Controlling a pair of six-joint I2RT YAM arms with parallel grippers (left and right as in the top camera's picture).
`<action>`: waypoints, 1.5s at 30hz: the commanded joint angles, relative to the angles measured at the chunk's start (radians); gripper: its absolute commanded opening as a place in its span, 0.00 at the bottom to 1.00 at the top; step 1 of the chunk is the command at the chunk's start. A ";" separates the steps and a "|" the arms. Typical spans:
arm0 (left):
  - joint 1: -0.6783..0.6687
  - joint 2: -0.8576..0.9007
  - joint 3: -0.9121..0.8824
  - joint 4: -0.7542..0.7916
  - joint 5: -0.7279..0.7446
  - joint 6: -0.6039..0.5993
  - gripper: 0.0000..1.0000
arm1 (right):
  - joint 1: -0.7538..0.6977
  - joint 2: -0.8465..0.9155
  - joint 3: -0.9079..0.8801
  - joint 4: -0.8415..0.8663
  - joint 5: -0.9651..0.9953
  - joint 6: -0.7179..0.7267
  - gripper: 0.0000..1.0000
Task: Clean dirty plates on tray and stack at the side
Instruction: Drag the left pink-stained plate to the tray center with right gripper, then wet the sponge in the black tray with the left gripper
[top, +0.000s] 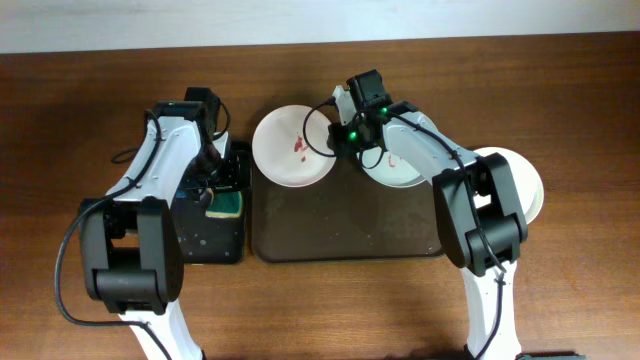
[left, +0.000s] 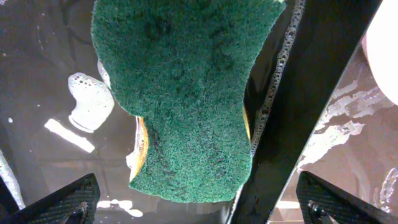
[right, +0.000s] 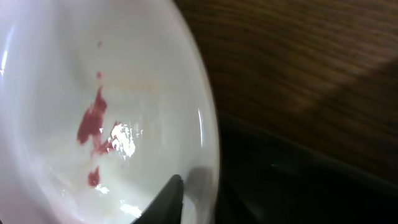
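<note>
Two dirty plates lie on the dark brown tray (top: 345, 225). The left plate (top: 290, 150) has red smears and overhangs the tray's far left corner. The right plate (top: 398, 172) is partly hidden by my right arm. A third white plate (top: 525, 185) sits on the table at the right. My right gripper (top: 338, 138) is shut on the left plate's right rim; in the right wrist view one finger (right: 193, 186) lies inside the smeared plate (right: 93, 93), and the other is hidden. My left gripper (top: 215, 190) is open above the green sponge (left: 186, 93).
The narrow black tray (top: 210, 240) left of the brown tray holds soapy water and the green-and-yellow sponge (top: 228, 205). Its raised rim (left: 311, 93) runs right of the sponge. Bare wooden table surrounds both trays.
</note>
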 joint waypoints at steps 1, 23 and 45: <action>0.004 0.003 0.010 -0.001 0.008 -0.013 1.00 | -0.002 -0.007 0.029 -0.018 0.007 0.024 0.05; 0.000 0.027 -0.116 0.213 -0.031 -0.013 0.69 | 0.011 -0.128 -0.143 -0.546 0.000 0.029 0.13; 0.000 -0.188 -0.129 0.169 -0.053 -0.013 0.00 | 0.010 -0.128 -0.143 -0.465 0.019 0.040 0.04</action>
